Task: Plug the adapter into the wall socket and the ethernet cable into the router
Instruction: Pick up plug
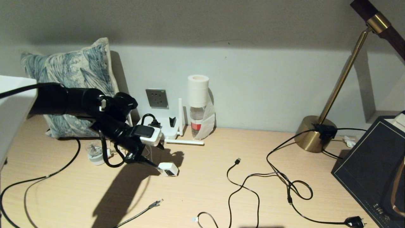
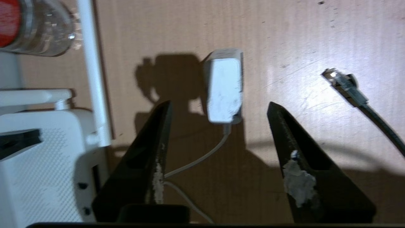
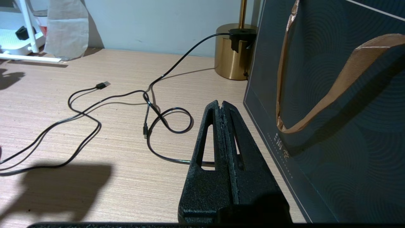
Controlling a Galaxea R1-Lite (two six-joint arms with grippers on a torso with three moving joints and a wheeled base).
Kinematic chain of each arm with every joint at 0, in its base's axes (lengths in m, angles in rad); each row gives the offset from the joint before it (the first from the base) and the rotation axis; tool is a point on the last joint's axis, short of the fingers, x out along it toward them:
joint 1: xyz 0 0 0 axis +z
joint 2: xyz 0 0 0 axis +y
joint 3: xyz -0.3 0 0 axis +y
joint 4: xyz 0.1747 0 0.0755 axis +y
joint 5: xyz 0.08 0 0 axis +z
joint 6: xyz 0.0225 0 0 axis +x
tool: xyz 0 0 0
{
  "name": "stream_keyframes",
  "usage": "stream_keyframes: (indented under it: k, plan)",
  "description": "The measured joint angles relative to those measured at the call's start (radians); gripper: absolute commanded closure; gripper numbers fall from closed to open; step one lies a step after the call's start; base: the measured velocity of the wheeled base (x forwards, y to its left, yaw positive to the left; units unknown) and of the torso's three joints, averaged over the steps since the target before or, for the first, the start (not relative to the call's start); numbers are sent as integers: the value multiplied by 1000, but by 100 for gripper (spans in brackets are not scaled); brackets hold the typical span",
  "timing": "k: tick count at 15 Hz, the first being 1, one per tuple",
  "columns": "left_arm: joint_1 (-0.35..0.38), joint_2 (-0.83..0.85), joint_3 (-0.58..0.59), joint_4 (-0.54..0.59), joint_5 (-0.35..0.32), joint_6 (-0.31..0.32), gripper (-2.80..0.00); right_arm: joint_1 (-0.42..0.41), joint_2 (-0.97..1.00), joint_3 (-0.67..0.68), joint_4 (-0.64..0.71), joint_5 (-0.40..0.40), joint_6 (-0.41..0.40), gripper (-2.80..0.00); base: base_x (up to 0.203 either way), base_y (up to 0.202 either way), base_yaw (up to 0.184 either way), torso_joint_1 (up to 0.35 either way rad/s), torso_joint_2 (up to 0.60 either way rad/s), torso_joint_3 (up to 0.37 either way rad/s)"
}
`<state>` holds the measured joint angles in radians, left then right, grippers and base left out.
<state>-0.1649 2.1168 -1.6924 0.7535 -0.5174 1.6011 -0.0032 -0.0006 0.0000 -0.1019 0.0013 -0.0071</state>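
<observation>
My left pincer (image 2: 218, 109) hangs released over the pale wooden desk (image 1: 221, 177), fingers spread either side of the small white cube-shaped adapter (image 2: 224, 90) without touching it. The adapter lies flat on the desk, its white casing scuffed, its dark face (image 1: 171, 173) turned toward me, its thin white cord (image 2: 202, 156) trailing back between my fingers. The flat white router (image 1: 164, 125) sits near, against the wall below the grey square wall socket (image 1: 157, 98). The black ethernet cable's clip connector (image 2: 343, 85) lies just beside. My right pincer (image 3: 221, 106) rests clenched, empty, beside the dark paper bag (image 3: 332, 104).
</observation>
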Motion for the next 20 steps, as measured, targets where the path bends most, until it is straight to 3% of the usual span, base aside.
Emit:
stream_keyframes:
  k: [3,7,20]
  plan:
    - [-11,20,-12,61,0,-22,-280,0,0,0,0,-1,0,0,0,0,0,0,0,0]
    - [-42,35,-11,59,0,-133,-280,0,0,0,0,-1,0,0,0,0,0,0,0,0]
    - [-56,168,-155,24,52,-166,-280,0,0,0,0,-1,0,0,0,0,0,0,0,0]
